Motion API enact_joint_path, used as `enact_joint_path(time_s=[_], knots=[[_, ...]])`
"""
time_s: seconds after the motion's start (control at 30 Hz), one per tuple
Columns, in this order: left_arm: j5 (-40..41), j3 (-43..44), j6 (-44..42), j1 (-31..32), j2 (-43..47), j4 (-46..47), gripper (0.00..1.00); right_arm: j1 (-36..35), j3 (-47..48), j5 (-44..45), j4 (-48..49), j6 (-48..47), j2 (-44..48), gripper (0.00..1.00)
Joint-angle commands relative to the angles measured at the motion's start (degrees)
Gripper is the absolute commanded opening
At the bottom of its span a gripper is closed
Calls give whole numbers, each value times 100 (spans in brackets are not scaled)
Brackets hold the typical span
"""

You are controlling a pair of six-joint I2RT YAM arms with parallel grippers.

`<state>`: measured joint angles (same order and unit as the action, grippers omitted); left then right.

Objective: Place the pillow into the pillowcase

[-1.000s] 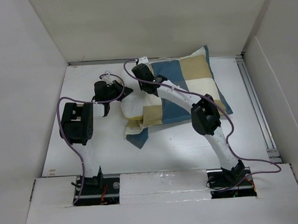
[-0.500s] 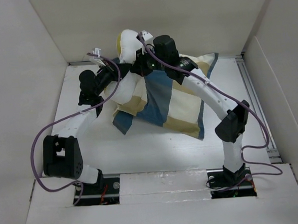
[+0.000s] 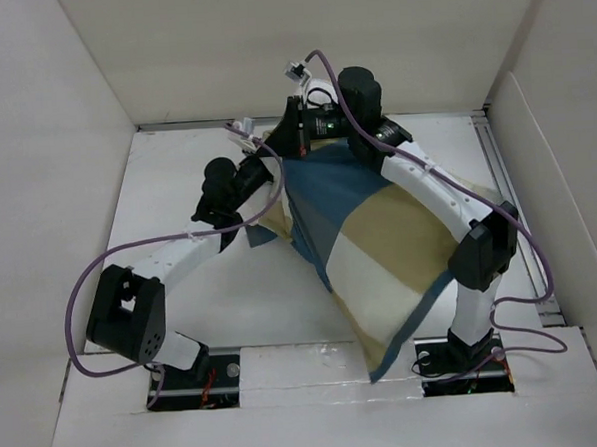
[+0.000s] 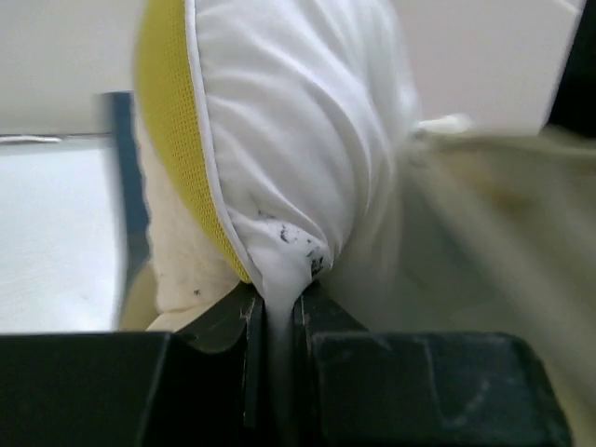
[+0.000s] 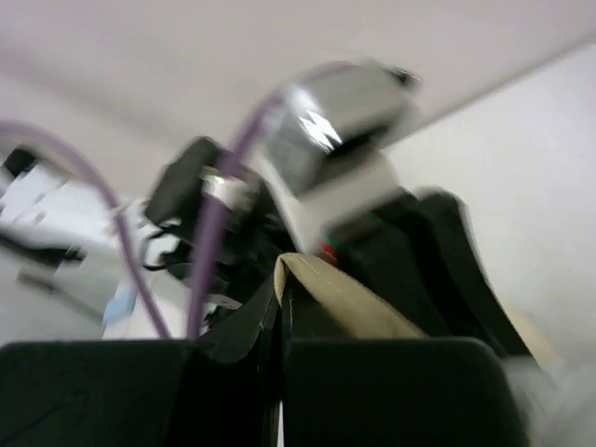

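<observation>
White pillow (image 4: pixel 298 140) nearly cased, held up over the worktop (image 3: pixel 167 190).
Left gripper (image 4: pixel 277 312) pinches the pillow's exposed corner; right gripper (image 5: pixel 279 307) clamps the pillowcase (image 3: pixel 380 249) hem, its checked bulk hanging toward the near edge. Left to do, apparently: cover that corner.

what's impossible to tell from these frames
- Top view: how far the pillow sits inside the pillowcase; its cloth and both arms cover that.
- Top view: the fingertips of the left gripper, hidden against the cloth.
- Right wrist view: motion blur smears everything beyond the right gripper.
</observation>
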<state>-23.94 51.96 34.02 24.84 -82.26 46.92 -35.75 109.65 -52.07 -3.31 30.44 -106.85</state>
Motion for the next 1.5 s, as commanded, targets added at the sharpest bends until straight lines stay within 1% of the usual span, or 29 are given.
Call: enact_joint_path(time_s=[0.0,0.13,0.23,0.3,0.33,0.37,0.43,0.47,0.5,0.53,0.57,0.63,0.67,0.77,0.8,0.83,0.87,0.9,0.93,0.97,1.0,1.03,1.07,1.1,1.17,1.23,1.27,1.37,1.47], knots=[[-533,-11,-176,1267,-247,-376,0,-618,347,-1190,2933,771,498,0],[-304,-141,60,1629,-300,-385,0,-320,85,-1253,2854,771,446,0],[-296,-414,166,1629,-247,-244,0,14,-311,-1200,2854,718,446,0],[-7,-415,166,1629,-107,-445,0,181,-312,-1200,2635,578,306,0],[465,-415,166,1525,-54,-673,0,260,-312,-1200,2521,525,235,0],[678,-328,166,1437,-53,-1223,0,409,-182,-1200,2346,438,174,0],[1099,-240,384,1043,-1,-1701,0,542,-93,-1095,1801,157,51,34],[1233,-187,490,901,-1,-2199,0,595,-32,-799,1529,-36,50,45],[1356,-108,596,752,-1,-2457,0,656,126,-569,1170,-273,50,52],[1592,-108,736,455,-1,-2694,0,657,266,-228,174,-936,-11,72],[1682,-108,999,312,-1,-2879,0,657,451,759,-401,-1291,-12,82],[1814,-327,1194,66,-1,-3170,0,490,803,1731,-1447,-1776,-82,100],[1927,-423,1282,-101,-1,-3171,0,438,804,2101,-1601,-1778,-82,100],[2227,-871,1467,-102,332,-3172,0,437,559,3183,-2022,-1778,-30,100],[2227,-951,1467,-102,412,-3171,0,385,488,3812,-2120,-1830,41,100],[2288,-1073,1467,-102,491,-3171,0,384,366,4115,-2217,-1831,41,100],[2228,-1144,1397,-102,631,-3093,0,332,365,4387,-2427,-1883,93,100],[1923,-1145,1345,-102,632,-3092,0,332,304,4956,-2577,-1883,94,100],[1737,-1206,1257,-102,710,-3040,0,279,303,5248,-2752,-1883,155,100],[1587,-1206,1143,-50,711,-3039,7,218,303,5538,-2910,-1883,155,100],[1525,-1206,1003,-49,772,-3039,21,217,181,5802,-3086,-1683,277,100],[1524,-1206,1001,-49,773,-3135,40,165,41,6162,-3088,-1603,348,100],[1446,-1206,940,-49,773,-3049,62,95,-265,6418,-3036,-1463,427,100],[1297,-1276,940,-145,773,-2961,99,94,-407,6594,-2896,-1227,541,100],[648,-1277,879,-418,615,-2785,100,42,-575,6849,-2842,-1137,542,100],[365,-891,878,-576,318,-3002,100,-20,-576,7227,-2973,-954,280,100],[312,-733,739,-638,237,-3169,100,-20,-524,7325,-3026,-952,165,100],[740,-74,676,-691,0,-3855,100,-20,-470,7387,-3359,-751,-309,100],[453,462,676,-927,-324,-3996,100,-134,-715,7440,-3343,-636,-460,100]])
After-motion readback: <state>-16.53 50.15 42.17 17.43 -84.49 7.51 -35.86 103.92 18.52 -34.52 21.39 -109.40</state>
